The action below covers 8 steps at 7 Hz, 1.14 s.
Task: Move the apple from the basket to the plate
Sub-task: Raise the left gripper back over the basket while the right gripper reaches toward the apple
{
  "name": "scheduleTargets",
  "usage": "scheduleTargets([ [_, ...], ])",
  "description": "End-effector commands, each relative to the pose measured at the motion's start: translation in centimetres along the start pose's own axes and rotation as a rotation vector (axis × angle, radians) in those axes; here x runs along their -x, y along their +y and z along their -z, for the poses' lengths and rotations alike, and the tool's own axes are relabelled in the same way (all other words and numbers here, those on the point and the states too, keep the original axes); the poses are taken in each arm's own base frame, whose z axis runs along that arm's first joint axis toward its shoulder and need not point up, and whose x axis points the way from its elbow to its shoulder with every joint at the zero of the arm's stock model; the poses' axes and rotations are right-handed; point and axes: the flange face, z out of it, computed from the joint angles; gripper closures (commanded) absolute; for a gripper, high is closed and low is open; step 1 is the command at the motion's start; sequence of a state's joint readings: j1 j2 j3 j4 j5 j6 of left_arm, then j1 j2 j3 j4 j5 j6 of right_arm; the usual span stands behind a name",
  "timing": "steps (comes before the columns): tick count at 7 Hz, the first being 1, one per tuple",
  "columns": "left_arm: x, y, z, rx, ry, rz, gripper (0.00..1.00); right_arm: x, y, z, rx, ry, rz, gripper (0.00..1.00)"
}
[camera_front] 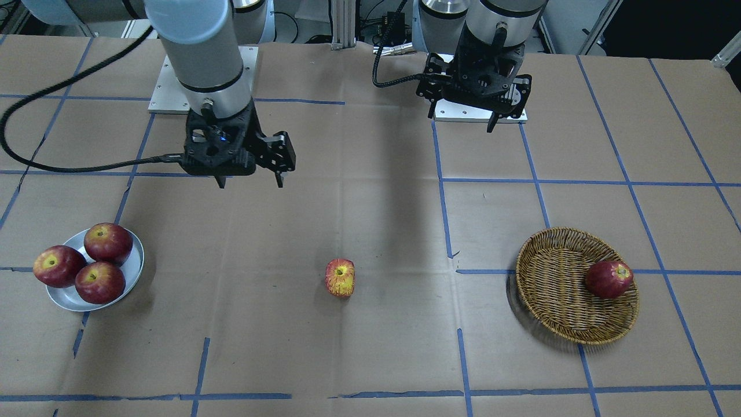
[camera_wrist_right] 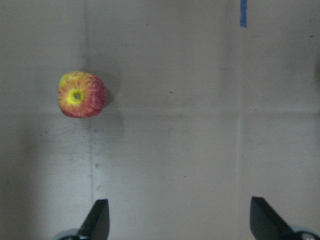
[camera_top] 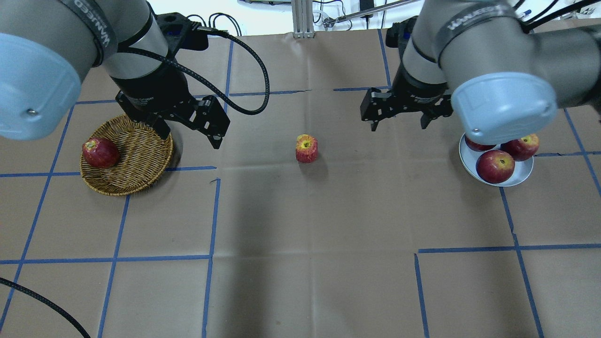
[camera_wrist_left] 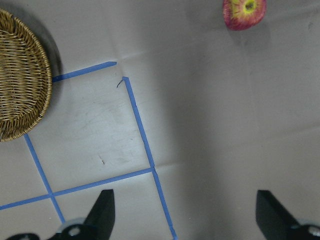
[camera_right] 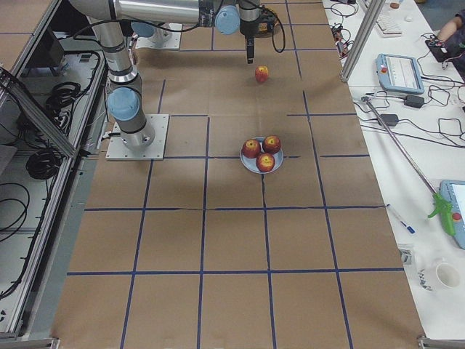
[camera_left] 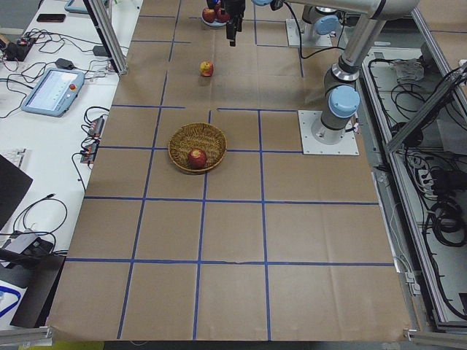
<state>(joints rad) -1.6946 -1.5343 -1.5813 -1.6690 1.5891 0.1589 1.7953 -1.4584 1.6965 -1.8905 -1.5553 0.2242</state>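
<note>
The apple (camera_front: 340, 278), red with yellow streaks, lies on the bare table at its middle, outside both containers; it also shows in the overhead view (camera_top: 306, 148) and in both wrist views (camera_wrist_left: 244, 12) (camera_wrist_right: 81, 94). The wicker basket (camera_top: 136, 162) stands on the robot's left and the grey-blue plate (camera_top: 522, 175) on its right. My left gripper (camera_top: 190, 138) hangs open and empty above the table between the basket and the apple. My right gripper (camera_top: 399, 126) hangs open and empty between the apple and the plate.
One dark red apple (camera_top: 100, 152) lies in the basket. Three dark red apples (camera_front: 99, 282) fill the plate (camera_front: 136, 267). Blue tape lines cross the brown paper cover. Arm base plates (camera_front: 480, 113) sit at the robot's side. Desks with tablets (camera_left: 51, 91) lie beyond the far edge.
</note>
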Motion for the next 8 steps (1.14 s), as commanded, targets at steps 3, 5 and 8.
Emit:
scheduleTargets([
  [3,0.4,-0.5,-1.5,-0.007,-0.032,-0.013,0.01,10.2,-2.0,-11.8,-0.022,-0.018,-0.016,0.0],
  [5,0.5,-0.4,-1.6,-0.006,-0.032,-0.01,0.01,11.0,-3.1,-16.6,-0.023,-0.02,-0.033,0.0],
  [8,0.5,-0.3,-1.3,-0.01,-0.033,-0.01,0.01,11.2,-4.2,-21.4,-0.036,-0.024,-0.036,0.0],
])
